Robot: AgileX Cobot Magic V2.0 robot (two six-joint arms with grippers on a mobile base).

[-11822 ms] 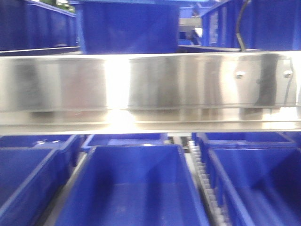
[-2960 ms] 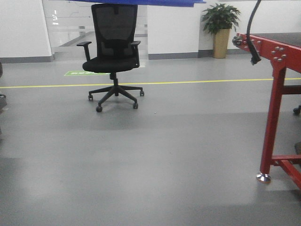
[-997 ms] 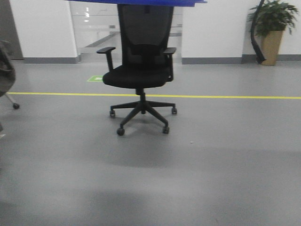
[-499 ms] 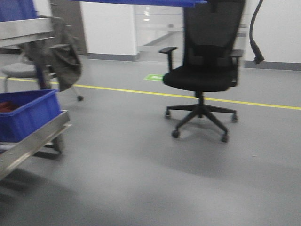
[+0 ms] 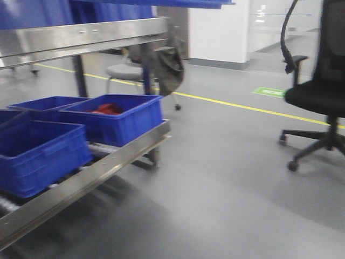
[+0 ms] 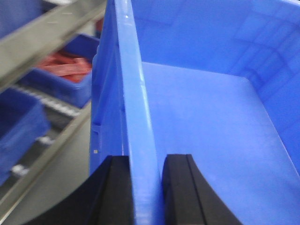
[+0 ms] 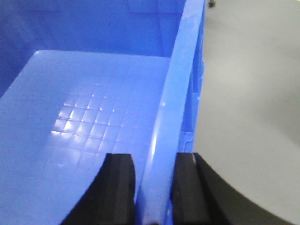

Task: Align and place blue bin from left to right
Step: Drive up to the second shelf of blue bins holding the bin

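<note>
The blue bin (image 6: 201, 117) is held in the air between both arms and has not yet been set down. Its left wall is pinched by the left gripper (image 6: 146, 164), with one jaw outside the rim and one inside. Its right wall is clamped in the same way by the right gripper (image 7: 149, 161). Nothing is seen inside the bin.

In the front view the steel rack (image 5: 126, 151) is seen to the left. On its lower shelf a bin with red contents (image 5: 116, 121) stands at the end corner, and an empty bin (image 5: 40, 154) stands just beside it along the front edge.

Lifting and carrying are judged done. Lowering onto the shelf, lining up with the row and release are judged left. Which slot is meant cannot be told.
</note>
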